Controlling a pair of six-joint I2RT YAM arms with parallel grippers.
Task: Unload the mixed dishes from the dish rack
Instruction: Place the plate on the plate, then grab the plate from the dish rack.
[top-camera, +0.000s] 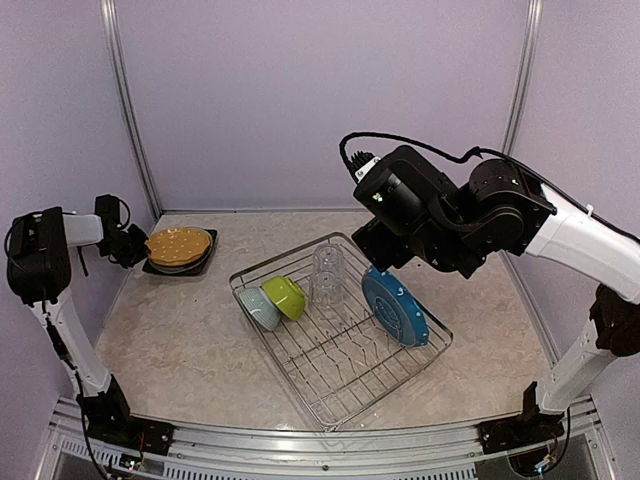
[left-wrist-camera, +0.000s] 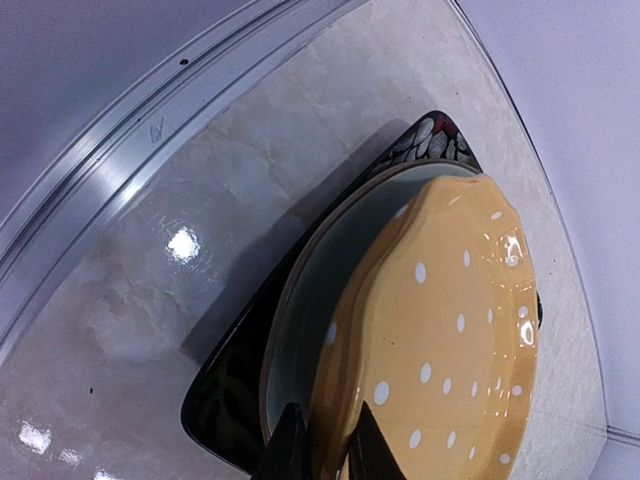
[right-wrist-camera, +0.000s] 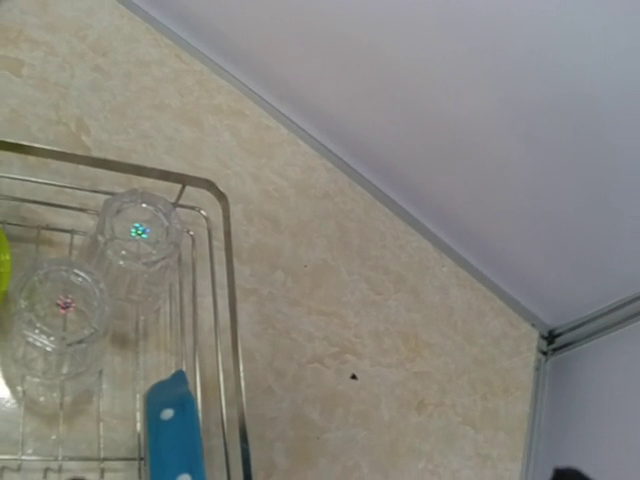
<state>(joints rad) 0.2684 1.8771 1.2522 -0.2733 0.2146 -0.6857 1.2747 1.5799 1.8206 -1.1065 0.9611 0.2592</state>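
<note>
No legible text or labels.

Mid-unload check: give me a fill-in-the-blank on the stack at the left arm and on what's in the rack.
1. The left jaws grip the orange-dotted plate, which sits above the pale teal plate, itself on the ___ square plate.
2. The dish rack holds ___ clear glasses.
3. The leaning plate in the rack is ___ with white dots.

Missing words: black; two; blue.
</note>
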